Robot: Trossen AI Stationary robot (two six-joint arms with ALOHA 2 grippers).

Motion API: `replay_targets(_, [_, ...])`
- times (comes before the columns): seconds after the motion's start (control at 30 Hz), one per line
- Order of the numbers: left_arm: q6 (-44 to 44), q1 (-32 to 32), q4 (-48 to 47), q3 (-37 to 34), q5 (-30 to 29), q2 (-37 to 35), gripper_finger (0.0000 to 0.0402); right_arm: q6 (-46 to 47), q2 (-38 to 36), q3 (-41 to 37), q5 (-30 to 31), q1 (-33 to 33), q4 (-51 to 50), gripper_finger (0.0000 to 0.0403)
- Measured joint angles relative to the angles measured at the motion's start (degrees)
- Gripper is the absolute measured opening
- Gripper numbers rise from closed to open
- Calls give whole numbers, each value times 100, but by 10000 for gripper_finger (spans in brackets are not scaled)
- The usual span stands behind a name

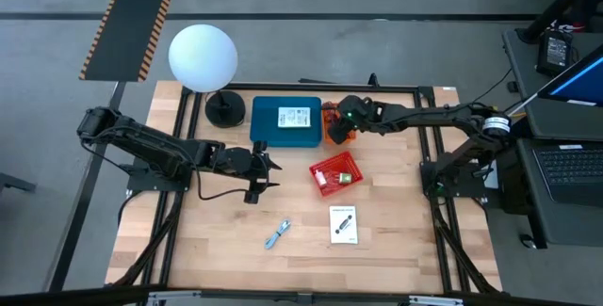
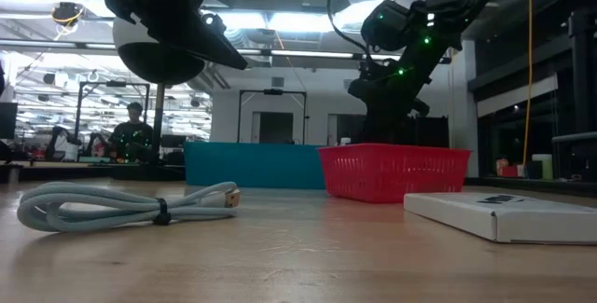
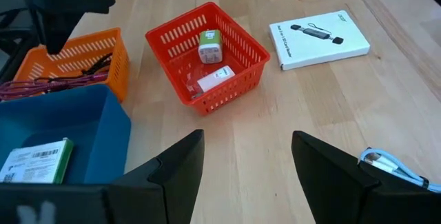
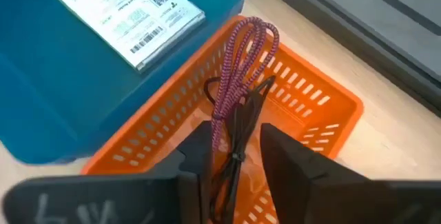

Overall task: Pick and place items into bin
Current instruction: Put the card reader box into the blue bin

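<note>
At the table's near edge, around six o'clock, a blue-silver cable (image 1: 277, 234) lies loose on the wood, with a white printed box (image 1: 344, 224) just beside it toward four o'clock. Farther in, near the centre, a red basket (image 1: 336, 175) holds a small green-and-white piece (image 3: 209, 45) and a white packet. At nine o'clock the left gripper (image 1: 267, 173) hovers over bare wood, its fingers part-way open and empty. Beyond the red basket, toward twelve o'clock, a blue bin (image 1: 286, 122) carries a white labelled card (image 1: 293, 118); touching its three-o'clock side sits an orange basket (image 4: 289, 107). The right gripper (image 4: 234, 156) hangs over that basket — its fingers part-way open, flanking a bundle of black and maroon cables (image 4: 240, 79) that stands between them, and whether they grip it I cannot tell. Farthest off, at eleven o'clock, stands a white globe lamp (image 1: 203, 56).
</note>
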Motion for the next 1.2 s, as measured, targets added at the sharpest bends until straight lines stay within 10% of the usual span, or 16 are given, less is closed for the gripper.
replay_targets(0.77, [-9, -12, -18, 0, 497, -2, 214, 1051, -1517, 431, 259, 2648, -1134, 4])
replay_targets(1.2, [-193, -486, 531, 2, 457, -2, 214, 3859, -1347, 431, 262, 4462, -2182, 0])
